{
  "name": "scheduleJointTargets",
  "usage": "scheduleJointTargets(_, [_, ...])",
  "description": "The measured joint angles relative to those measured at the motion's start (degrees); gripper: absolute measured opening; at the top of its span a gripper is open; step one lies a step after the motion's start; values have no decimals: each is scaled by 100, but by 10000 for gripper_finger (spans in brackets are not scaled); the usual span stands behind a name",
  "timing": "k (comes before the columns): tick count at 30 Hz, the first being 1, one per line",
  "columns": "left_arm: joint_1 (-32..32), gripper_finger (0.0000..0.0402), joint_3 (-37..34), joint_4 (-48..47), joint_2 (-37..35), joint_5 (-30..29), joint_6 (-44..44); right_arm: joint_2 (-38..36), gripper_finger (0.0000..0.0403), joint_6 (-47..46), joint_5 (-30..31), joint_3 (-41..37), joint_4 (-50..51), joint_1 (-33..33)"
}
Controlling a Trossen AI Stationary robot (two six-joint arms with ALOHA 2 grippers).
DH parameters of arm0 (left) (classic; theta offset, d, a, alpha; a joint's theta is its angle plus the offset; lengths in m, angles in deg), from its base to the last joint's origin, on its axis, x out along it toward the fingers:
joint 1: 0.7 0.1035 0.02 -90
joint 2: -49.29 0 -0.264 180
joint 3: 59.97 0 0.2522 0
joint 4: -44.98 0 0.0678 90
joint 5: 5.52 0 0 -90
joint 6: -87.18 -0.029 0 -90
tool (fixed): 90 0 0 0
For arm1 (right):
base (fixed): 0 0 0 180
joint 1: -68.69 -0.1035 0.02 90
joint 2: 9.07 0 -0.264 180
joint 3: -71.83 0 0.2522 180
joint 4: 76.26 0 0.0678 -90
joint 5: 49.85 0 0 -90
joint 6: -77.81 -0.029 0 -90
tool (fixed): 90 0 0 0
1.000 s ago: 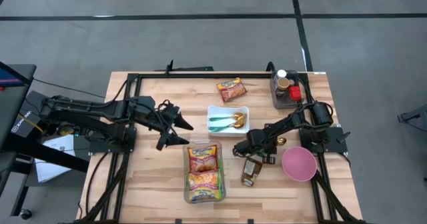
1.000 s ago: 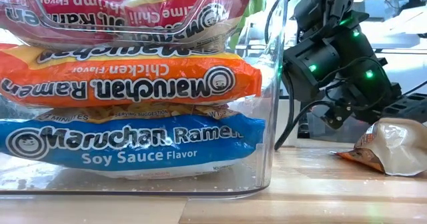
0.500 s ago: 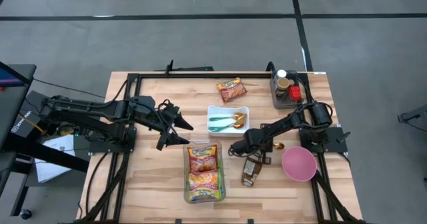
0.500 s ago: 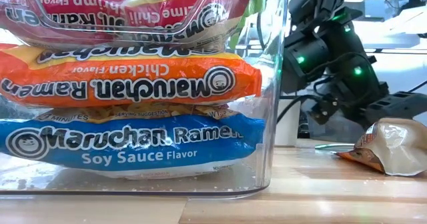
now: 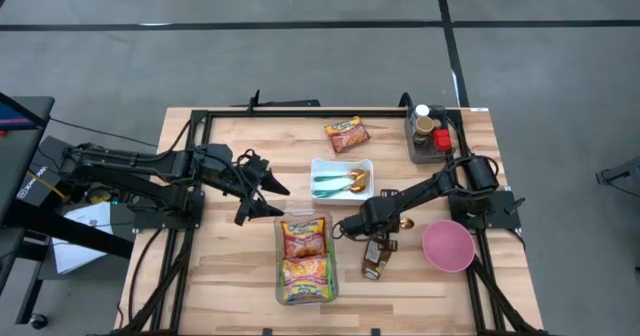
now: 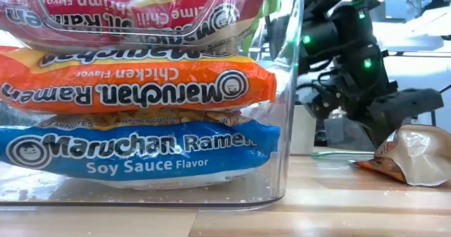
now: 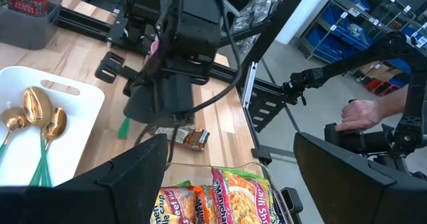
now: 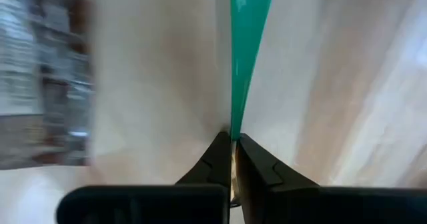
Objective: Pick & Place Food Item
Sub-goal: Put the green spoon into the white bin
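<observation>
The left claw (image 5: 262, 198) hangs spread and empty at about nine o'clock from the table (image 5: 230, 276) centre, waiting above bare wood. Just to its right, at six o'clock, the clear bin (image 5: 332, 276) holds stacked ramen packets (image 5: 304, 239). Above the bin, near the centre, the white tray (image 5: 322, 166) carries gold spoons with green handles. At twelve o'clock a loose ramen pack (image 5: 346, 134) lies flat, untouched.

The right claw (image 5: 343, 228) has slid from around four o'clock leftward to just beside the bin's right wall within the last second, and its fingers have pressed together. The right wrist view shows them pinching a green spoon handle (image 8: 247, 44), not a food item. The brown food packet (image 5: 376, 256) lies below that arm, the pink bowl (image 5: 447, 246) further right.

My reading: the food item remains unpicked, so the task proper has not begun.
</observation>
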Motion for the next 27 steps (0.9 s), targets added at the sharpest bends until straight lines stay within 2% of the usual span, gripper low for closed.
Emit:
scheduleJointTargets(12, [2, 319, 0, 77, 0, 0, 1, -91, 0, -333, 79, 353, 535, -128])
scheduleJointTargets(27, [2, 319, 0, 258, -2, -46, -6, -1326, 0, -838, 78, 403, 613, -465])
